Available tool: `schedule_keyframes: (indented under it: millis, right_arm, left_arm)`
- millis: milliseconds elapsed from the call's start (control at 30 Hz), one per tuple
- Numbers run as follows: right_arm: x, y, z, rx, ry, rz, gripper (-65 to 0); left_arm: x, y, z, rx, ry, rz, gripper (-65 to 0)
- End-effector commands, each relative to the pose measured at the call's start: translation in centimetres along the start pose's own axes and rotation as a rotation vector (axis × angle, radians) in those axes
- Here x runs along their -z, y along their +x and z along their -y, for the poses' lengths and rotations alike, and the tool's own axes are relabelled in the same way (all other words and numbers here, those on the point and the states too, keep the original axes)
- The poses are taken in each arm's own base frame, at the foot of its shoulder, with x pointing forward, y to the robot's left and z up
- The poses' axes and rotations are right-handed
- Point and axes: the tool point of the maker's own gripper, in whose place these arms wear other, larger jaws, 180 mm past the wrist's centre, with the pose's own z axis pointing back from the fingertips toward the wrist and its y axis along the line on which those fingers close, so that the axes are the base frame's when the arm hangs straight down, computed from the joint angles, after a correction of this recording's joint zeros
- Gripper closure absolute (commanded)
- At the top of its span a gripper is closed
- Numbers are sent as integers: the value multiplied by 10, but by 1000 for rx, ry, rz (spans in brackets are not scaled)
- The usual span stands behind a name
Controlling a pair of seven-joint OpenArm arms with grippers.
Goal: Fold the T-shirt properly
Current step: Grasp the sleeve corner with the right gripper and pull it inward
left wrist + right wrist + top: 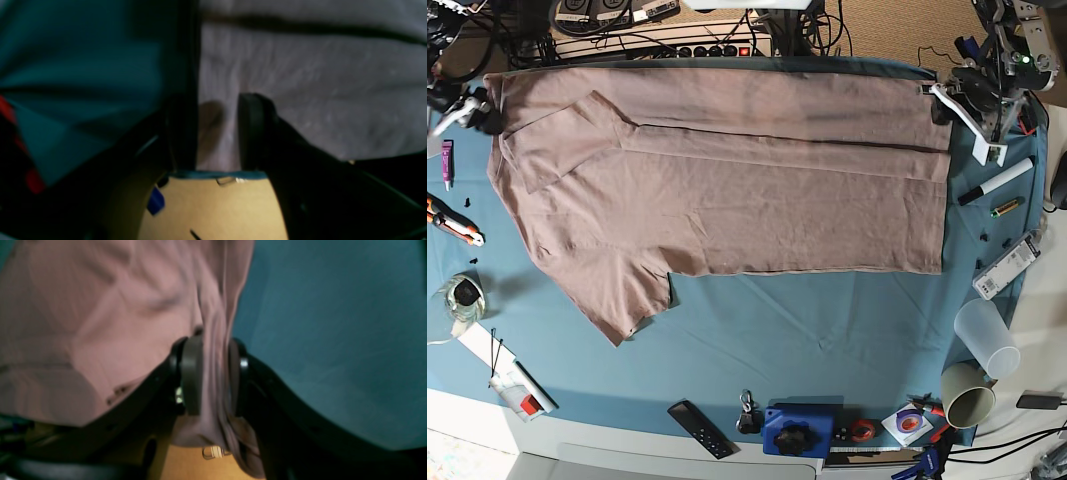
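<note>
Mauve T-shirt (747, 190): plain, unprinted. Spread flat lengthwise along the counter's far edge. Far long side folded inward over the body. One short sleeve splayed toward the near-left. Minor wrinkles throughout.

Count check: 1 shirt, 1 cloth, 2 grippers, 2 cups, small clutter around the edges.

You've got one T-shirt (727, 190), spread on one teal table cloth (827, 330). Two grippers in frame: right gripper (472, 108) at the shirt's left end in the base view, left gripper (947, 100) at its right end. Two cups at the lower right edge: one translucent cup (985, 338), one paper cup (968, 395). One black-capped marker (994, 182) on the right side. One black remote (701, 429) on the near edge. One blue block with a black knob (798, 431) beside it. One power strip (682, 45) behind the table. Left-edge bits too small for you to count reliably.
</note>
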Motion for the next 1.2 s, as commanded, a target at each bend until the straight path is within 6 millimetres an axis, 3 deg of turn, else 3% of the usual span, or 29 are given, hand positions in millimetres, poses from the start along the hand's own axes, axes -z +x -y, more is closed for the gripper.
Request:
schedule_keyframes:
  millis: [0,167,300,433,567,700,833,1033,1167]
  right_arm:
    - [-13,29,-2,-46,-6,80,-147]
    - [-33,78,-16,-98,8,257,-147]
    - [-25,106,-28,-135,22,307,-147]
    - [2,132,-30,-206,-54,296,-147]
    - [37,157,-47,-265,-45,282,-147]
    - [81,175,-60,-253,2,231,-147]
    - [110,198,-61,-221,9,255,-147]
    - [141,212,-67,-292,-38,195,-147]
    - [159,201,-61,-314,-86,140,-147]
  left_arm:
    - [-8,16,0,28,10,65,-267]
    - [-23,59,7,55,5,280,-266]
    - [-24,67,7,52,6,308,-264]
    - [-24,67,7,53,5,309,-264]
    - [-24,67,7,53,5,309,-264]
    - [-24,67,7,53,5,309,-264]
    - [-24,67,7,54,5,308,-264]
    - [-24,68,10,46,-9,315,-264]
    - [-24,71,12,39,-16,326,-264]
